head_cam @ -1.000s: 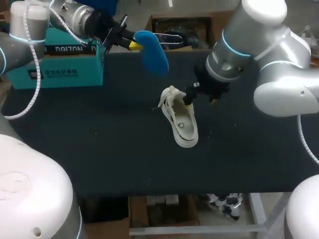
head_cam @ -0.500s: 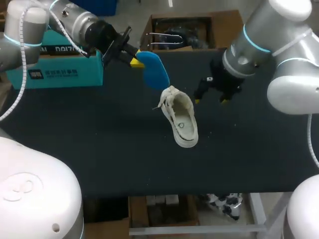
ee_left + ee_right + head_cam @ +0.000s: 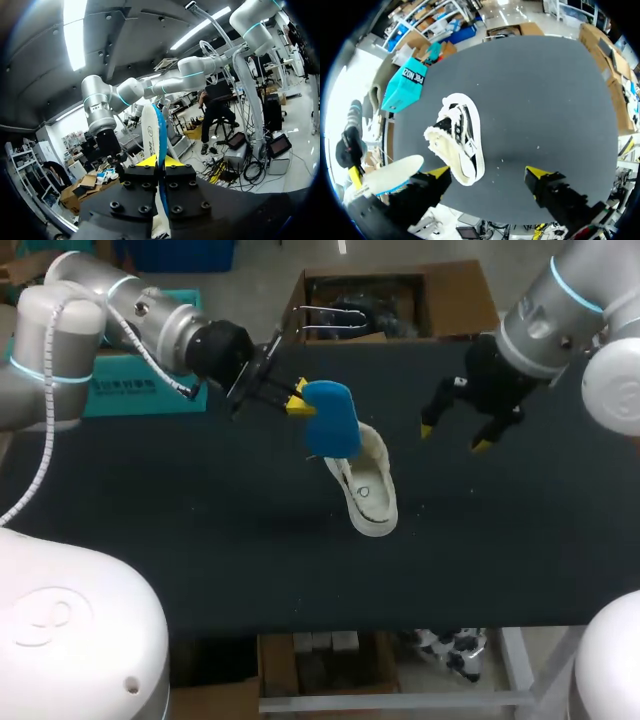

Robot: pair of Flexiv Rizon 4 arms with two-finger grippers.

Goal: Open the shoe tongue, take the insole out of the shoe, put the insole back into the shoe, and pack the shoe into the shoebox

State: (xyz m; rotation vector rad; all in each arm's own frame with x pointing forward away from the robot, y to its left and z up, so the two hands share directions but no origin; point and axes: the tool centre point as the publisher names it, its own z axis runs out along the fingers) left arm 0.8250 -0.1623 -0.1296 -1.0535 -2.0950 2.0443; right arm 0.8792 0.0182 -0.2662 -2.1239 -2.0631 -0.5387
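Moved since earlier frames: the left gripper (image 3: 296,401) has swung away from the shoebox (image 3: 120,397) and downward. This has brought the insole (image 3: 333,420) from beside the box to above the shoe (image 3: 366,487). The right gripper (image 3: 455,437) has backed off the shoe and now stands well apart from it.
Left gripper state: the fingers are clamped on one end of the blue insole, which stands on edge between them and runs out ahead of the tips.
Right gripper state: the fingers are spread with nothing between them, and the shoe lies ahead of it, untouched.
Insole position: the free end hangs ahead of the left gripper, over the end of the shoe nearest that gripper. Whether it touches the shoe cannot be told.
Shoe position: it is loose on the dark table (image 3: 200,540) with its opening roughly upward, and neither gripper holds it.
Step in hand (judged): putting the insole back into the shoe.
Procedure, alignment: turn the insole from on-edge to flat and set its long axis along the shoe before lowering it.
Procedure, entry: lead with the free end, slide it under the tongue toward the far end of the shoe, then press the held end down.
Procedure, support: bring the right gripper back to steady the shoe or hold the tongue open.
Risk: an unheld shoe is likely to slide or tip under the push, and the flexible insole may buckle at the opening.
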